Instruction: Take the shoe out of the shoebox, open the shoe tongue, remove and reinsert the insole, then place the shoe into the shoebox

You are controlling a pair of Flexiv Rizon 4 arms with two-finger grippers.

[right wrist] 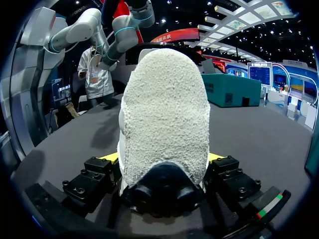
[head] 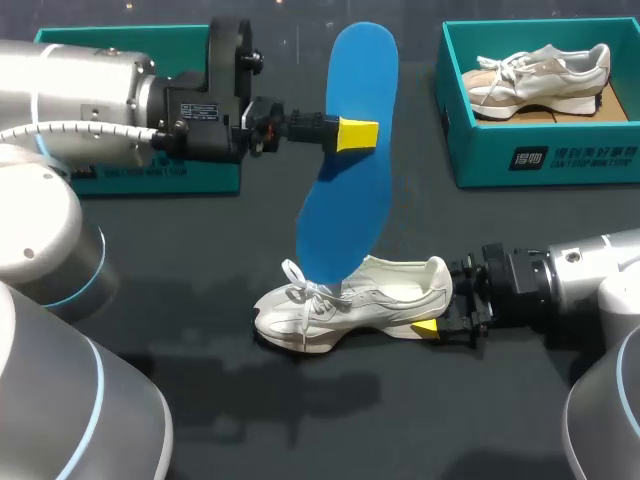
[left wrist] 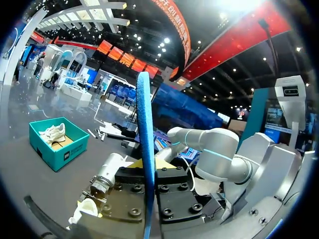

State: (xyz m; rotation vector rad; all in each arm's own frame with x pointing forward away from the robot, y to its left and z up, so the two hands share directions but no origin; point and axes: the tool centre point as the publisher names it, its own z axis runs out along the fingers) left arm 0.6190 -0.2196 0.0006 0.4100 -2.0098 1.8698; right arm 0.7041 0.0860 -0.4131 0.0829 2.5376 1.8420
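A blue insole (head: 345, 180) stands nearly upright above the table, and my left gripper (head: 357, 134) is shut on its upper part. In the left wrist view the insole (left wrist: 145, 139) shows edge-on between the fingers. Its lower end dips to the opening of a white shoe (head: 360, 298) that stands on its sole on the black table. My right gripper (head: 432, 322) is shut on the shoe's heel (right wrist: 164, 114), which fills the gap between its yellow fingertips (right wrist: 107, 157). The teal shoebox (head: 480, 150) sits at the back right and holds a second white shoe (head: 540, 72).
Another teal box (head: 150, 180) stands at the back left, partly hidden behind my left arm. The table (head: 400, 420) in front of the shoe is bare black cloth. In the left wrist view my right arm (left wrist: 214, 149) lies beyond the insole.
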